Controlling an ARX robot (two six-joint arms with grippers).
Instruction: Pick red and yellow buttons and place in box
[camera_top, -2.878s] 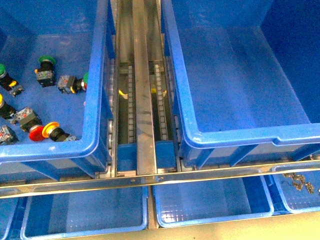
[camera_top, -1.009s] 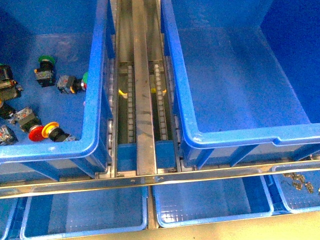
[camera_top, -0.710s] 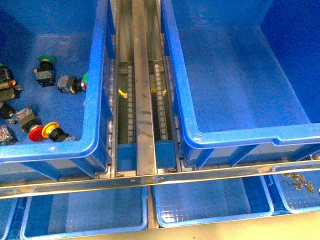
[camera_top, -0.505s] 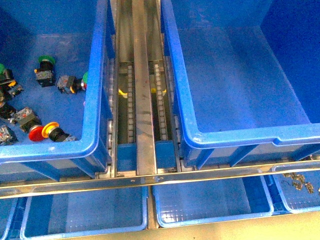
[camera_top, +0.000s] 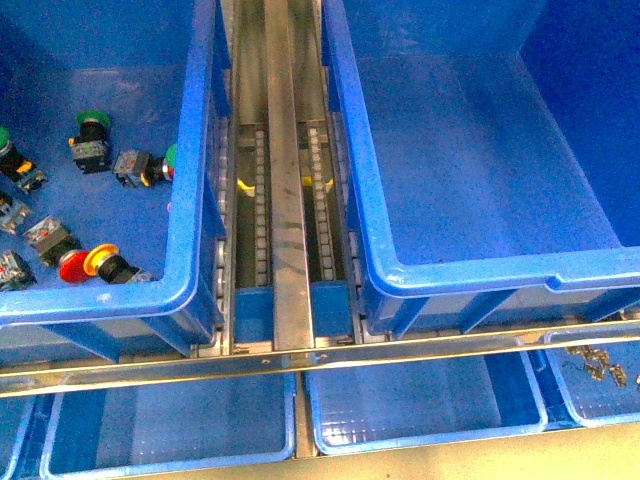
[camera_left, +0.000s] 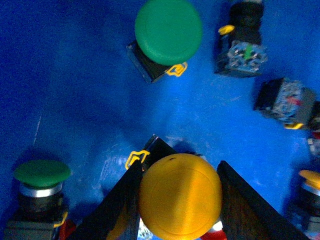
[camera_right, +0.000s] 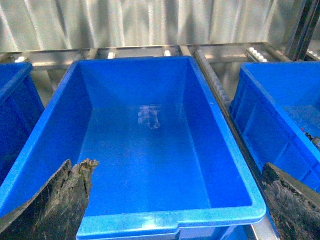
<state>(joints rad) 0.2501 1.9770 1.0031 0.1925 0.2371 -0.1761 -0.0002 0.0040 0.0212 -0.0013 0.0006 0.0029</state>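
Note:
In the left wrist view my left gripper (camera_left: 181, 186) is shut on a yellow button (camera_left: 180, 197); its round cap sits between the two black fingers (camera_left: 117, 212), above the blue floor of the left crate. A red button (camera_top: 72, 266) and another yellow button (camera_top: 102, 258) lie near that crate's front wall. The box (camera_top: 480, 270) at the right is empty. In the right wrist view my right gripper (camera_right: 177, 200) is open and empty, above the near rim of the box (camera_right: 170, 220). Neither gripper shows in the front view.
Green-capped pushbuttons (camera_left: 168, 31) (camera_left: 42, 172) and loose switch bodies (camera_left: 242, 50) lie around the held button. The left crate (camera_top: 190, 200) holds several buttons. A metal roller rail (camera_top: 285, 200) runs between the crates. Shallow blue trays (camera_top: 420, 400) sit below in front.
A dark gripper shape at the front view's left edge has gone out of view. The yellow cap seen there earlier no longer shows. Buttons at that edge have shifted slightly.

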